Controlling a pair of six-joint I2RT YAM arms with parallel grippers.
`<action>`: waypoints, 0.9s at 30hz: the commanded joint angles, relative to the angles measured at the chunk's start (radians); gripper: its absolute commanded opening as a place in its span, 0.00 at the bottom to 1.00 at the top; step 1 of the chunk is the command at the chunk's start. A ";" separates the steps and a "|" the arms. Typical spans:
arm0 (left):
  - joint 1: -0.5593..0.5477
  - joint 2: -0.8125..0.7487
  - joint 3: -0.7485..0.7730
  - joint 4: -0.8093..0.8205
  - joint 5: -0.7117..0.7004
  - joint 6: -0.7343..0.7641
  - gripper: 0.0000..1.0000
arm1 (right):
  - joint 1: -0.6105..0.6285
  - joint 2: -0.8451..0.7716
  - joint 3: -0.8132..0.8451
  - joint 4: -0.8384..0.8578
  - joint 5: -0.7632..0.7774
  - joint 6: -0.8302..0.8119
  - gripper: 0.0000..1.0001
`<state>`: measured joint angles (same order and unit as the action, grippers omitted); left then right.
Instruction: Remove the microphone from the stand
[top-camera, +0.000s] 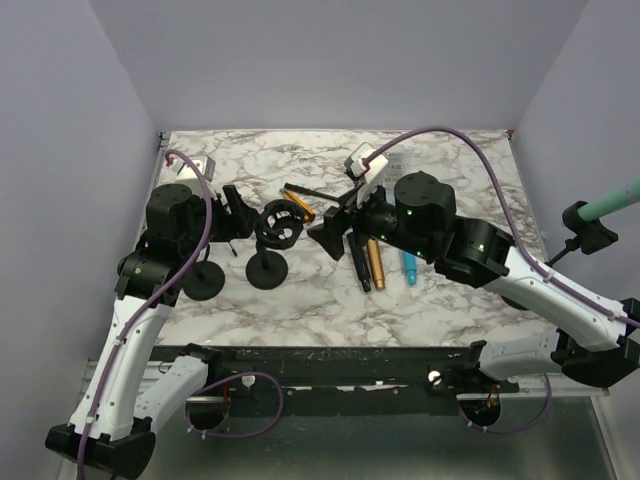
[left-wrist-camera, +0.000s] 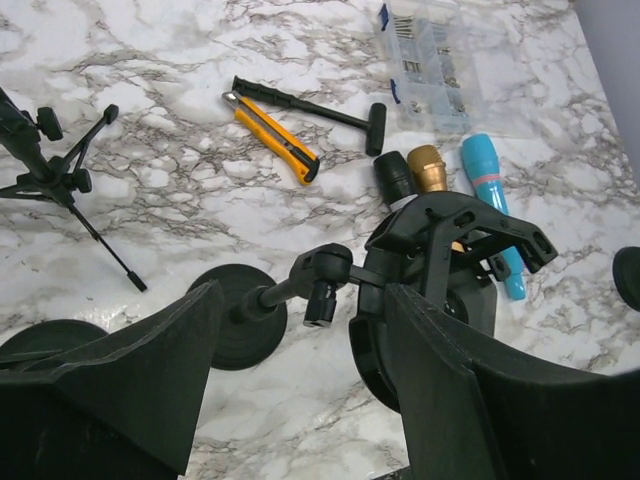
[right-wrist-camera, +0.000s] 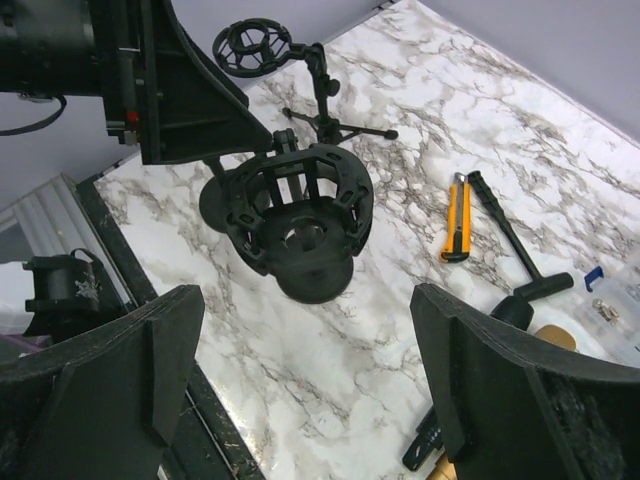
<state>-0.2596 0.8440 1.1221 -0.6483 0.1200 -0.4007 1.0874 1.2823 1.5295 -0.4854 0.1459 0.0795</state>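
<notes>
The black stand (top-camera: 267, 268) has a round base and a shock mount (top-camera: 278, 224) on top. The mount's cradle (right-wrist-camera: 300, 215) looks empty, with an open hole in its middle. Three microphones lie on the table right of the stand: black (top-camera: 358, 262), gold (top-camera: 375, 262) and blue (top-camera: 410, 268). My left gripper (top-camera: 238, 215) is open just left of the mount. In the left wrist view the gripper (left-wrist-camera: 300, 400) is empty and the mount (left-wrist-camera: 440, 250) stands beside its right finger. My right gripper (top-camera: 330, 237) is open and empty right of the mount, also seen in the right wrist view (right-wrist-camera: 310, 400).
A second round base (top-camera: 202, 280) sits left of the stand. A yellow utility knife (left-wrist-camera: 275, 135), a black hammer-like tool (left-wrist-camera: 310, 105) and a clear parts box (left-wrist-camera: 425, 60) lie behind. A small tripod (right-wrist-camera: 330, 120) with another shock mount (right-wrist-camera: 252, 48) stands at the far left.
</notes>
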 joint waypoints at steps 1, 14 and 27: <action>0.010 0.014 -0.035 0.079 0.006 0.034 0.66 | 0.007 -0.052 -0.051 0.021 0.060 0.026 0.93; 0.010 -0.102 -0.295 0.199 -0.008 0.025 0.59 | 0.006 -0.100 -0.120 0.006 0.097 0.039 0.93; 0.009 -0.087 -0.422 0.173 -0.060 0.025 0.56 | 0.008 -0.105 -0.176 0.019 0.101 0.052 0.93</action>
<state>-0.2554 0.7139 0.7696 -0.2413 0.1192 -0.4206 1.0874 1.1992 1.3769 -0.4797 0.2218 0.1158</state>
